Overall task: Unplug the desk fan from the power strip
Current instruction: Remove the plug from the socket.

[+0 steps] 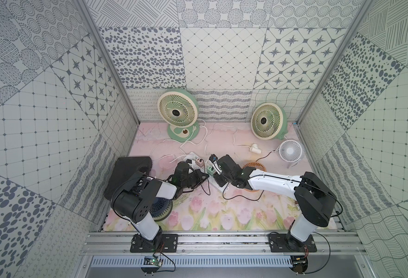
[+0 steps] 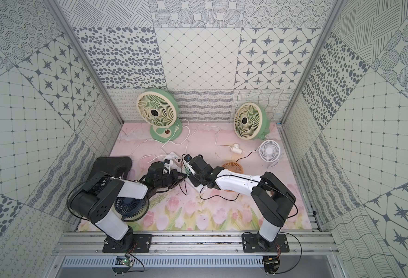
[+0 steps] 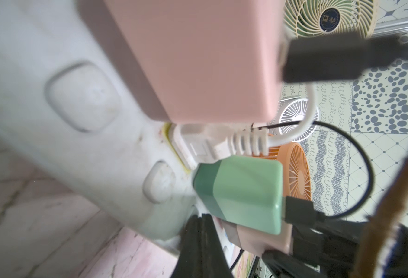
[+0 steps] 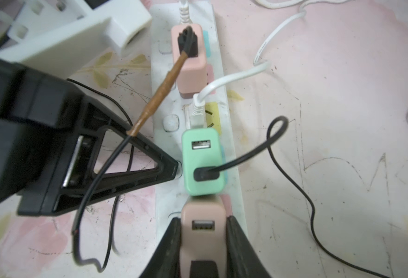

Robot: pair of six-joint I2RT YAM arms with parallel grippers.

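We log the power strip point(image 1: 192, 154) near the middle of the floral mat point(image 1: 282, 173), its long axis running from about 11 o'clock to 5 o'clock in a top view. It carries a pink adapter point(image 4: 201, 214), a white plug, a green adapter point(image 4: 201, 161) and a second pink adapter point(image 4: 190, 60) in a row. The right gripper point(image 4: 203, 240) is clamped on the pink adapter at the 5 o'clock end, one finger on each side. The left gripper point(image 4: 170, 168) has its jaws together, holds nothing, and rests its tip on the strip just beside the green adapter.
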